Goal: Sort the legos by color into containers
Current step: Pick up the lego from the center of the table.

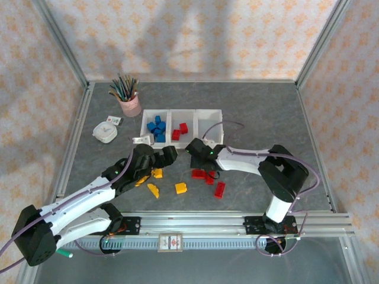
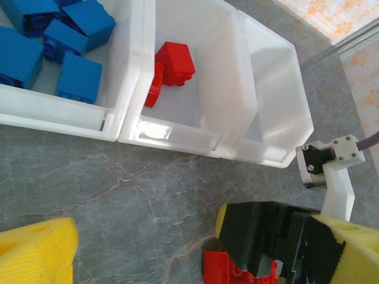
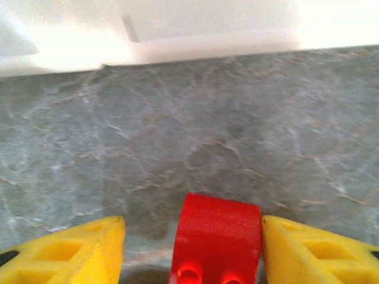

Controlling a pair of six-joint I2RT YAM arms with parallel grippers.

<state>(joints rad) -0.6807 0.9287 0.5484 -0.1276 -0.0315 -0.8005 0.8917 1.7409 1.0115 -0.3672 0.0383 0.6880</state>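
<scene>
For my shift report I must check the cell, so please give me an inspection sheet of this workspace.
Surface: grey marbled table, no spill seen.
Job's things: bins hold blue bricks left, red bricks middle, right one empty; four yellow bricks and loose red bricks on the table.
Clutter: pencil cup, white round case, small card.
Grippers: left gripper open, empty; right gripper open astride a red brick.
Cables: purple cable along each arm.
Surroundings: patterned walls, metal frame.

The top camera looked down from above and behind over the whole table [image 1: 249,100]; the left wrist camera faced the containers [image 2: 177,133] obliquely from close; the right wrist camera sat low near the table, facing their front wall.
</scene>
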